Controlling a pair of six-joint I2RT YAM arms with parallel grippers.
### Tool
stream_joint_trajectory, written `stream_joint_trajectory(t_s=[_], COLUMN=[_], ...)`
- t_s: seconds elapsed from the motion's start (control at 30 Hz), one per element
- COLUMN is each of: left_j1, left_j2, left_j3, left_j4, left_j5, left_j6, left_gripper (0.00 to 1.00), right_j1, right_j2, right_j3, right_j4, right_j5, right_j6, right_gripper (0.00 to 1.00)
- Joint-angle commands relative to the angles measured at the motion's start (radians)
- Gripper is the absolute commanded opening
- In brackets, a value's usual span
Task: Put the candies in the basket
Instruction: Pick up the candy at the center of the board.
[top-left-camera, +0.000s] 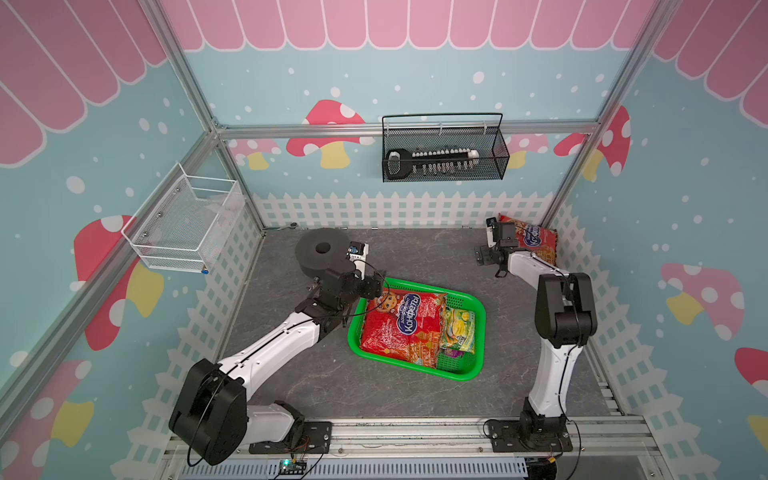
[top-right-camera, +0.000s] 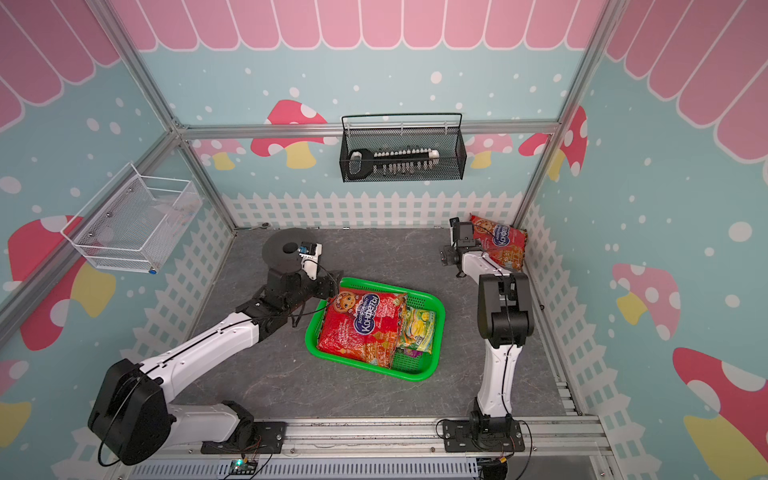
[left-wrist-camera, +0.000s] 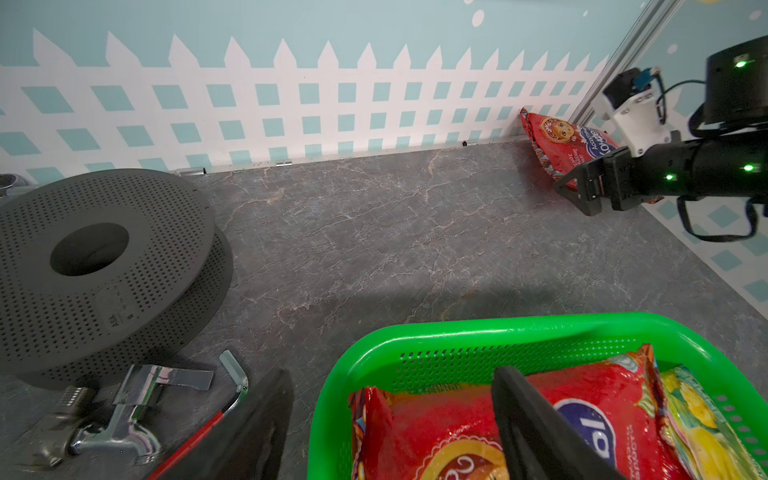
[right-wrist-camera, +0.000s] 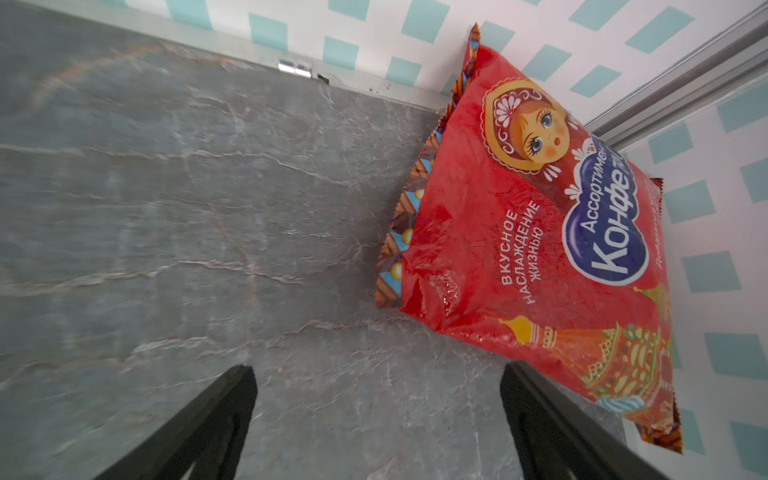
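In a top view, the green basket (top-left-camera: 481, 336) holds a red candy bag (top-left-camera: 399, 328) and a yellow-green bag (top-left-camera: 457, 330); a second red bag (top-left-camera: 536, 241) lies in the far corner. Left wrist view — left pincer (left-wrist-camera: 395, 374) spread astride the basket rim. Right wrist view — right pincer (right-wrist-camera: 378, 370) spread, just beside that corner bag.

Red candy bag (right-wrist-camera: 540, 249) in corner; right gripper (right-wrist-camera: 376, 370) spread wide nearby

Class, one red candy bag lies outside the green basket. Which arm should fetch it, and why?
Right. The right gripper hangs open beside the red candy bag in the corner; the left gripper is away at the green basket.
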Motion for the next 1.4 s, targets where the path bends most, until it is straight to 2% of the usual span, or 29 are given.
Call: stream_joint_trajectory(t_s=[0.0,0.1,0.27,0.4,0.43,0.6,0.67,0.8,0.93,1.1,1.2,1.37], left_j1=[0.007,0.006,0.006,0.007,0.006,0.006,0.006,0.007,0.006,0.004,0.006,0.006], left_j2=[0.001,0.003,0.008,-0.008,-0.010,-0.017,-0.019,-0.024,-0.024,-0.030,-0.028,-0.025], left_j3=[0.002,-0.002,0.005,-0.005,-0.007,-0.006,-0.007,-0.008,-0.010,-0.021,-0.033,-0.058], left_j4=[-0.013,-0.014,-0.019,-0.018,-0.019,-0.019,-0.019,-0.019,-0.019,-0.019,-0.020,-0.032], left_j5=[0.002,0.003,0.022,0.019,0.017,0.024,0.027,0.043,0.052,0.086,0.117,0.188], left_j6=[0.004,0.000,-0.009,-0.011,-0.011,-0.008,-0.010,-0.010,-0.010,-0.013,-0.048,-0.111], left_gripper=[0.79,0.79,0.79,0.79,0.79,0.79,0.79,0.79,0.79,0.79,0.79,0.79], right_j1=[-0.016,-0.025,-0.033,-0.033,-0.033,-0.033,-0.033,-0.033,-0.032,-0.033,-0.033,-0.031], right_j2=[0.085,0.189,0.364,0.381,0.379,0.320,0.276,0.138,-0.040,-0.294,-0.439,-0.663], right_j3=[0.106,0.238,0.473,0.498,0.494,0.455,0.426,0.325,0.158,-0.049,-0.155,-0.290], right_j4=[-0.046,-0.092,-0.237,-0.268,-0.269,-0.279,-0.279,-0.277,-0.267,-0.245,-0.238,-0.271], right_j5=[0.071,0.036,0.097,0.101,0.107,0.036,0.014,-0.086,-0.187,-0.252,-0.309,-0.474], right_j6=[-0.073,-0.061,-0.019,-0.002,-0.002,0.013,0.042,0.136,0.217,0.300,0.358,0.394], right_gripper=[0.97,0.93,0.75,0.58,0.53,0.07,0.01,0.00,0.00,0.00,0.00,0.00])
